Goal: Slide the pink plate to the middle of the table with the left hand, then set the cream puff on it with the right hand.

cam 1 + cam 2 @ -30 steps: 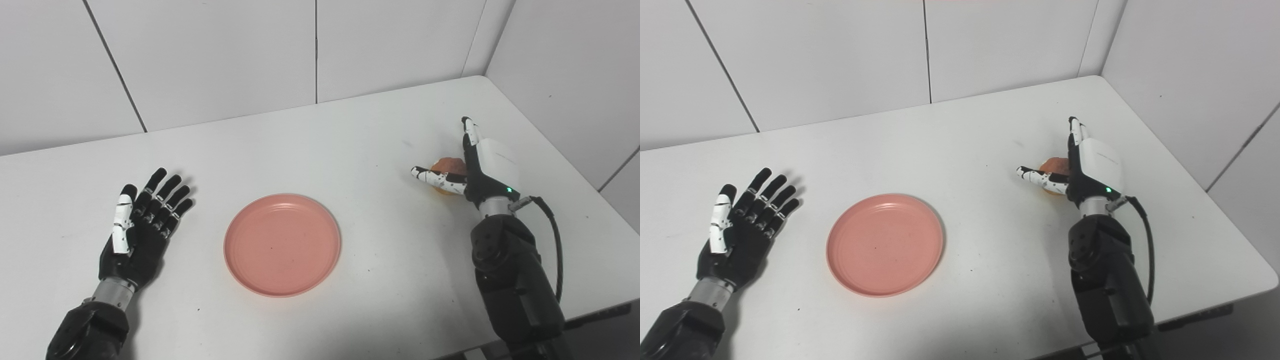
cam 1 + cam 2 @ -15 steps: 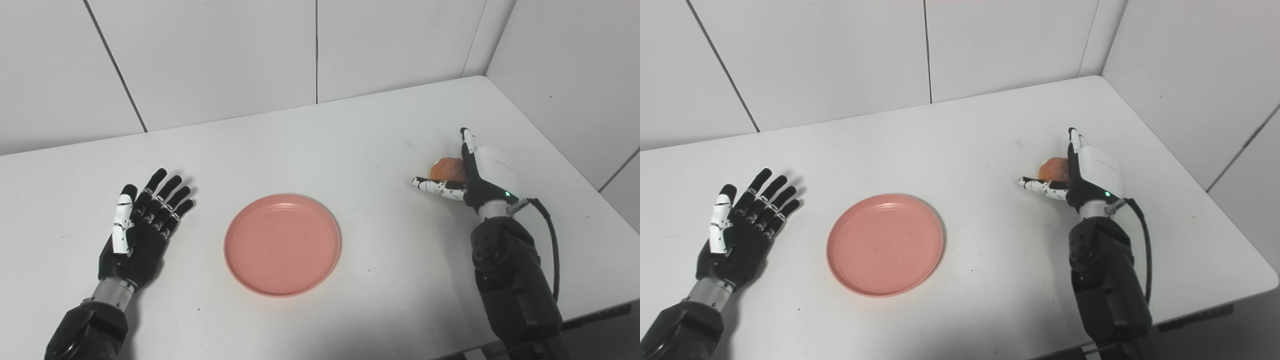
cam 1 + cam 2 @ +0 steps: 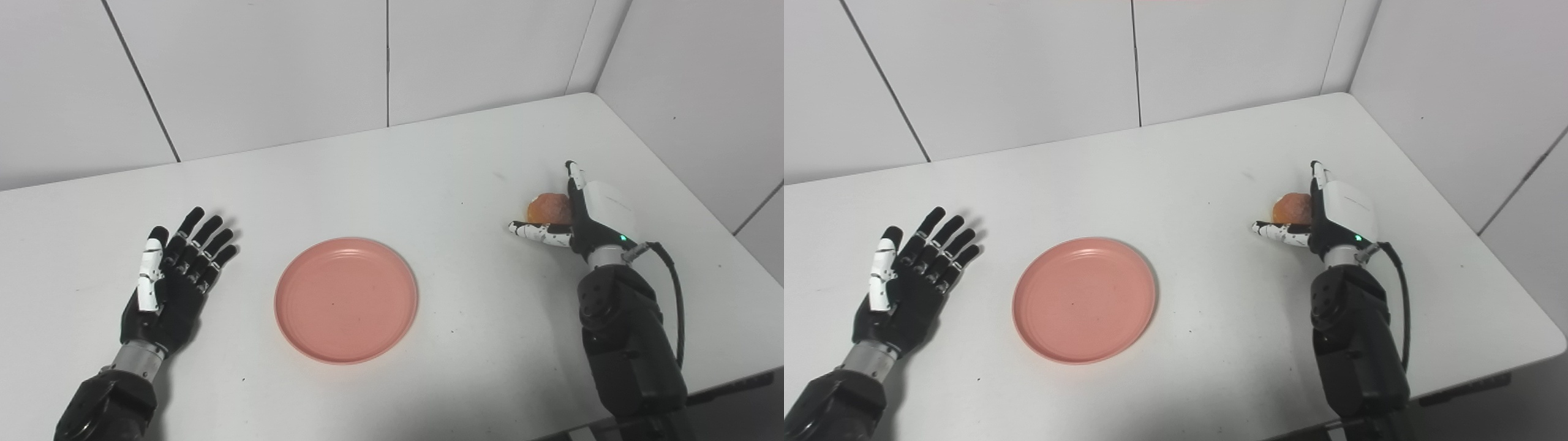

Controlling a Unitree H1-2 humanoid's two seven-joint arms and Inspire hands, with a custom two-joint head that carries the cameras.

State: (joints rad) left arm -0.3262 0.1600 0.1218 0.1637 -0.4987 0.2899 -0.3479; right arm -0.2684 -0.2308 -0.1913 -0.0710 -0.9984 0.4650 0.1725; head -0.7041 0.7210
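The pink plate (image 3: 346, 300) lies flat near the middle of the white table (image 3: 429, 165), with nothing on it. My left hand (image 3: 171, 275) rests palm-up to the left of the plate, open, fingers spread, a short gap from its rim. At the right, the small golden-brown cream puff (image 3: 549, 208) sits on the table in the crook of my right hand (image 3: 588, 211). That hand is open: its thumb points left in front of the puff and its fingers stand along the puff's right side, not closed around it.
White wall panels close off the back and right of the table. The table's right edge (image 3: 1519, 288) runs close to my right arm, and a black cable loops off the wrist.
My right hand has drawn back and lower around the cream puff, so more of the puff shows above the thumb. Plate and left hand have not moved.
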